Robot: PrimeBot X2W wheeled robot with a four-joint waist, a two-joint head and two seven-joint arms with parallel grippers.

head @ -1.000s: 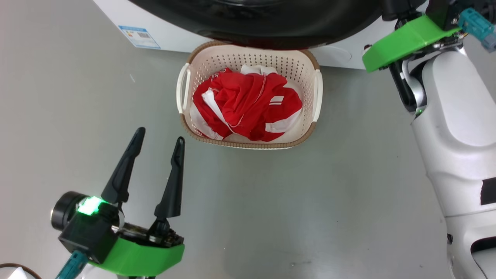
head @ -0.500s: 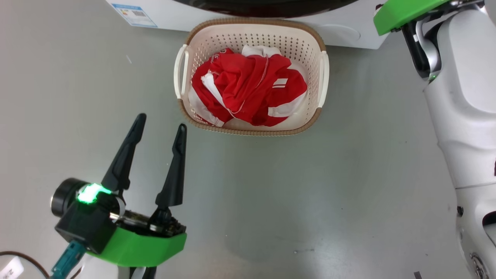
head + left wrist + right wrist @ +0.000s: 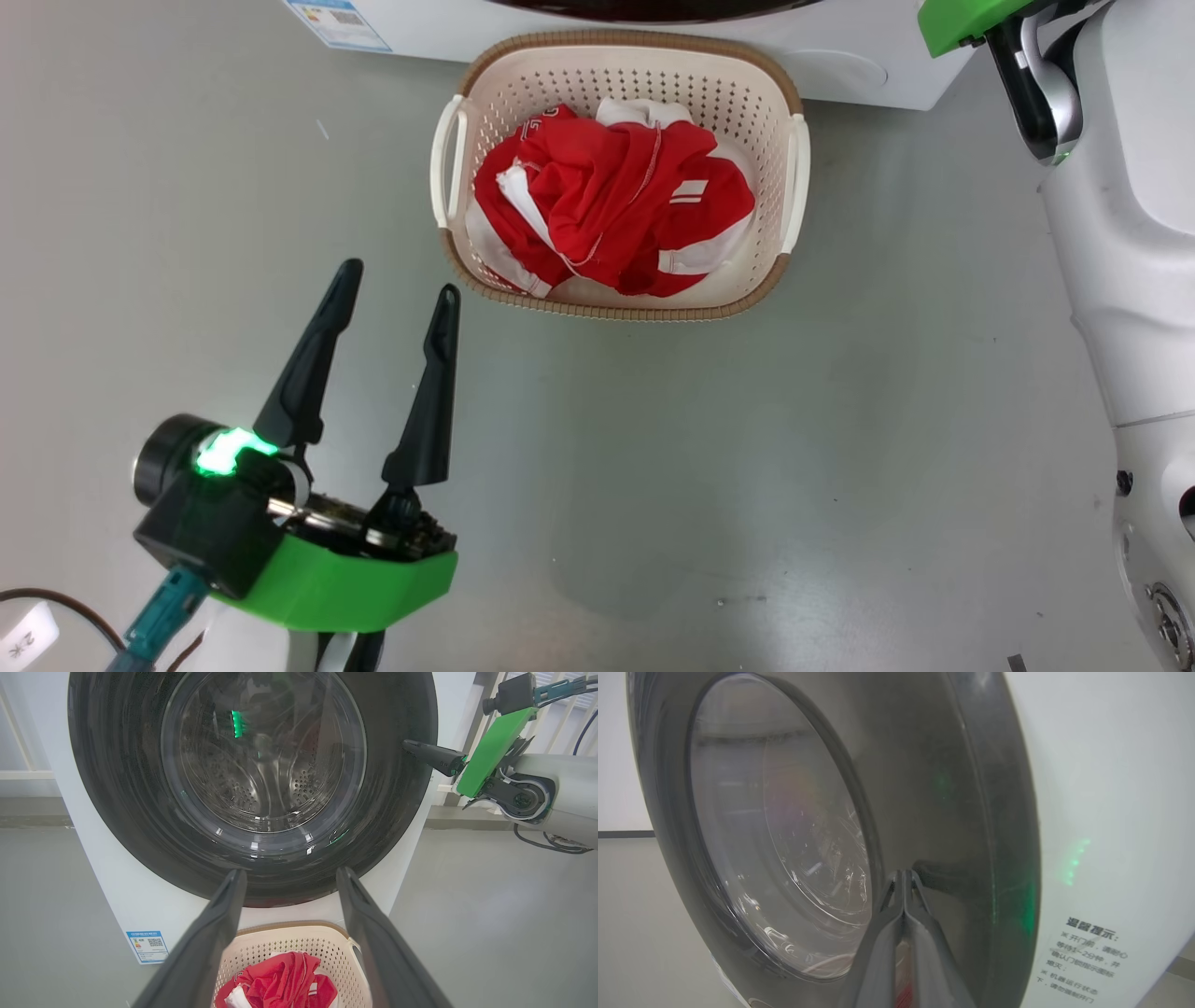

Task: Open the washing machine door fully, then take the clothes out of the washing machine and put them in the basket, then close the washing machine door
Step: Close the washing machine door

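Note:
The cream basket [image 3: 782, 271] stands on the floor before the washing machine [image 3: 840, 75], with the red clothes [image 3: 607, 201] bundled inside it. In the left wrist view the washing machine door [image 3: 117, 788], black with a glass bowl, lies flat against the machine's front [image 3: 117, 896]; basket [image 3: 289, 940] and clothes [image 3: 280, 984] show below it. My left gripper [image 3: 400, 282] hangs open and empty, left of and nearer than the basket. My right gripper [image 3: 407, 745] is shut, its tips against the door's black ring [image 3: 952, 812]; its own view shows the shut fingers [image 3: 903, 875] touching there.
A blue label [image 3: 336, 23] marks the machine's lower left corner. Bare grey floor [image 3: 747, 467] surrounds the basket. My pale right forearm [image 3: 1120, 280] fills the right edge of the head view. A cable [image 3: 546, 844] shows at the lower left of that view.
The head camera has moved, so basket and machine sit higher in that view and less of the black door shows. Both grippers keep their states.

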